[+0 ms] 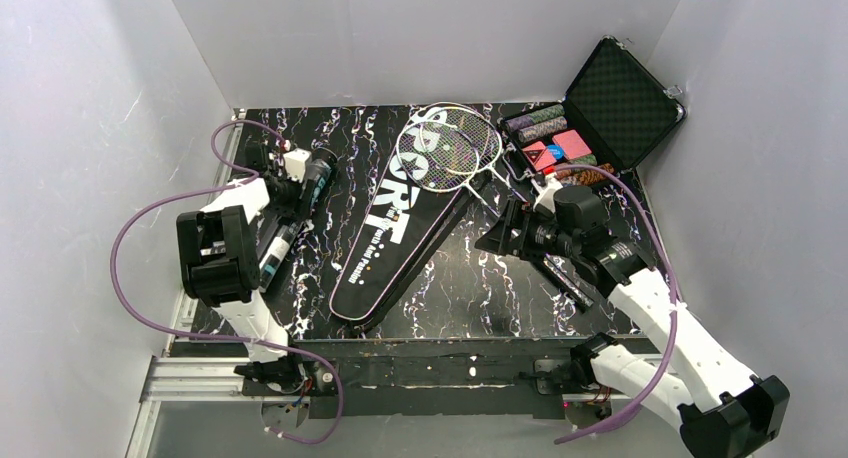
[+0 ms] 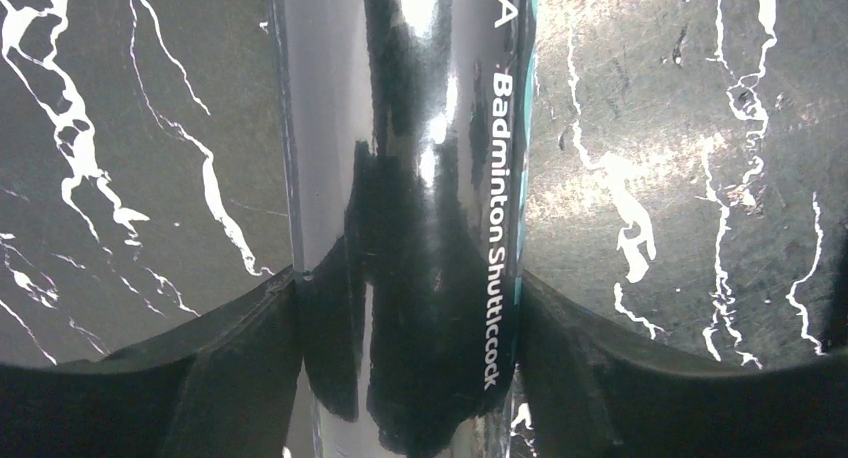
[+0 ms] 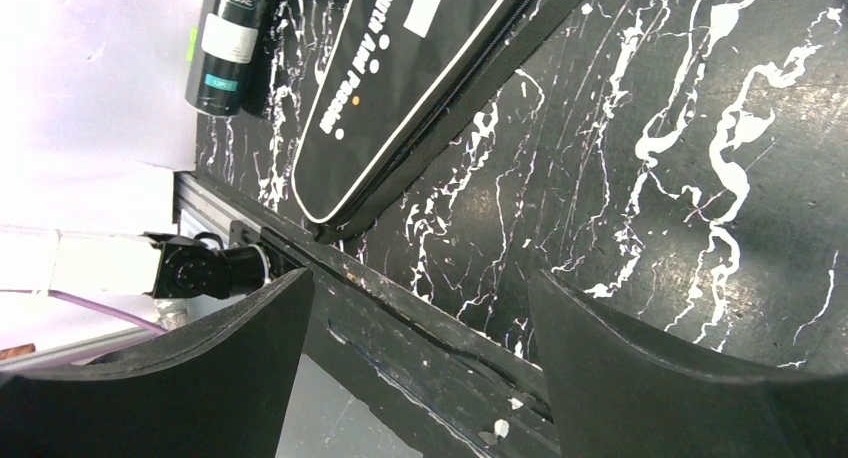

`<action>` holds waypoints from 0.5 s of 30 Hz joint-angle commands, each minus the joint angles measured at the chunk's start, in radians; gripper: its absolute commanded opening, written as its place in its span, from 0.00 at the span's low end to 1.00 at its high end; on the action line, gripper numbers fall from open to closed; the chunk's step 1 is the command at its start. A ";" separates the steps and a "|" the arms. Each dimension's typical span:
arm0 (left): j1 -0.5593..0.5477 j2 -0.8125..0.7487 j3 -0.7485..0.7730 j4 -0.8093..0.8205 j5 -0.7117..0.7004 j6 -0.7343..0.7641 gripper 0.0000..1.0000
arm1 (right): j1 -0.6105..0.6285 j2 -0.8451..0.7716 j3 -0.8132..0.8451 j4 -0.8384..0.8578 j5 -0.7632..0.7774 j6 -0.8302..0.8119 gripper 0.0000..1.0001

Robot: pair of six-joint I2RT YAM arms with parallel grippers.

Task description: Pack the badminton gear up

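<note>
- Here, the left gripper is clenched on the glossy black shuttlecock tube, one finger pressed to each flank; the tube lies aslant at the left side of the marbled table, well apart from the open poker chip case; whether it clears the surface cannot be told.
- Slip: the tube wall is smooth and round, and the overhead view puts the hold toward the far end rather than mid-length; in a lift the long free end would probably droop or swivel between the fingers.
- Crush: the wall looks thin; a harder squeeze to stop that swivel may dent it.
- The right gripper is released, jaws wide with nothing between them; it hangs over bare table just right of the "SPORT" racket bag, which lies diagonally at mid-table.
- Tangle: the two rackets rest with overlapped heads on the bag's wide far end, their shafts running toward the front right of the table; pulling one shaft may drag the other, or sweep a handle into the chips.
- Blocked entry: whether the bag's zip is open cannot be told; if shut, a pushed racket merely shoves the bag.
- Collision: both arms must converge on the bag; the tube's free end could strike the right arm.
</note>
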 commanded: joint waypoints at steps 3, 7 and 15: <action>0.002 -0.069 -0.001 0.024 0.041 0.062 0.97 | -0.006 0.065 0.086 -0.043 0.049 -0.038 0.88; 0.000 -0.197 -0.014 -0.001 0.112 0.060 0.98 | -0.017 0.097 0.120 -0.055 0.058 -0.053 0.88; -0.055 -0.570 0.006 -0.217 0.494 0.053 0.98 | -0.057 0.199 0.189 -0.142 0.118 -0.044 0.89</action>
